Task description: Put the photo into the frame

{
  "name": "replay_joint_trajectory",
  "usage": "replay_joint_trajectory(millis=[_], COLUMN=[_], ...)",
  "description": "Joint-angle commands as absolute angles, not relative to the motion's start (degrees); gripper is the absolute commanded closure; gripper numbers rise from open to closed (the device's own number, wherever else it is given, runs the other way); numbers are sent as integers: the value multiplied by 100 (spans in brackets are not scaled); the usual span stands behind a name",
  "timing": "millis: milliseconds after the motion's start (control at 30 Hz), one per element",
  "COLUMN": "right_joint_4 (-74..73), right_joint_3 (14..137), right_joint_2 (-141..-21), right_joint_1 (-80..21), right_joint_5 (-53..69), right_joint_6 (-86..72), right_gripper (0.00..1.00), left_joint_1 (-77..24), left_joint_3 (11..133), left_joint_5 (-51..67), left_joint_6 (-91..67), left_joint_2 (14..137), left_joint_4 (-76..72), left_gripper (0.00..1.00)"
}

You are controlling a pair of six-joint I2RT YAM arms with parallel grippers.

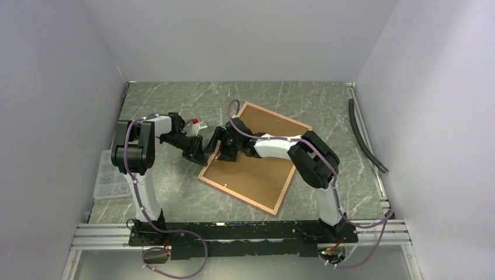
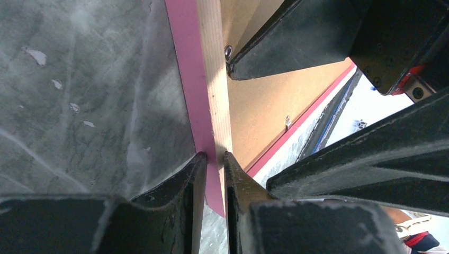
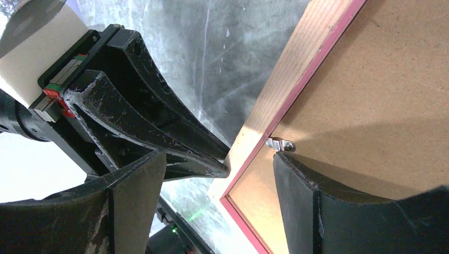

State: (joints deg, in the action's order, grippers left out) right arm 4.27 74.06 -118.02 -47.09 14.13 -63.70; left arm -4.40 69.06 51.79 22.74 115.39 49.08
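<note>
The frame point(image 1: 275, 118) lies rear side up on the table, its pink border point(image 2: 188, 79) and light wood rim point(image 3: 296, 69) showing around a brown backing board point(image 1: 257, 175). My left gripper point(image 2: 214, 164) is shut on the frame's rim near its left corner point(image 1: 195, 153). My right gripper point(image 3: 217, 159) stands open over the same corner point(image 1: 225, 150). One finger hangs outside the frame and the other point(image 3: 317, 206) sits over the backing board, just below a metal clip point(image 3: 280, 144). The photo is not in view.
A clear plastic box point(image 1: 111, 178) sits at the table's left edge. A black hose point(image 1: 365, 137) runs along the right side. A small red and white object point(image 1: 195, 123) lies behind the left gripper. Further metal clips point(image 2: 287, 121) dot the board's edge.
</note>
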Motion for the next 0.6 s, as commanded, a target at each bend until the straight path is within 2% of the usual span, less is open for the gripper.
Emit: replay_joint_trajectory(millis=[0,367,567], right_joint_4=[564,730,695], right_joint_3=[7662,7793,7160], right_joint_2=[-11788,-11696,-10553], right_joint_1=[-4827,-4871,-4395], right_joint_5=[802,734,843], right_joint_6=[-6435,-6326,-5836], right_gripper=[22,21,11], left_joint_1=[-566,-563,-457], left_joint_3=[6793,6944,7282], left_joint_5=[5524,5550,5500], left_joint_6=[2258,2300,2479], left_joint_2=[11534,11495,11255], left_joint_4=[4927,5124,5649], left_gripper=[77,77,73])
